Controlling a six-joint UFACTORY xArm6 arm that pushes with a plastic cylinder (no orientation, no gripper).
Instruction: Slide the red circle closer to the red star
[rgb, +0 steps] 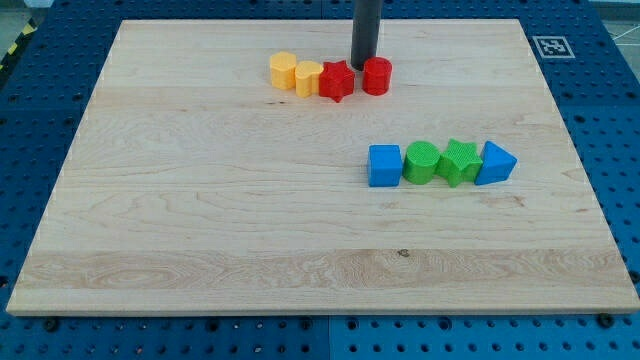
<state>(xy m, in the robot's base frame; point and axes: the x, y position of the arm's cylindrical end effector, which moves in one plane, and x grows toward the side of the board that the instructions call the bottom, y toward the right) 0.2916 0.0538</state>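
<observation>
- Just behind the gap between the two red blocks, toward the view's top, my tip (363, 66) stands on the board, holding nothing; it is a bare rod with no jaws.
- The red circle (377, 76) sits just below and to the view's right of my tip; the red star (337, 81) just below-left, a narrow gap between them.
- Judged: the closing push is still to come. Next calls for rounding to the circle's right side, then nudging left.
- The circle is round, with no long axis or heading.
- Two yellow blocks (296, 73) touch the star's far side and may shift.
</observation>
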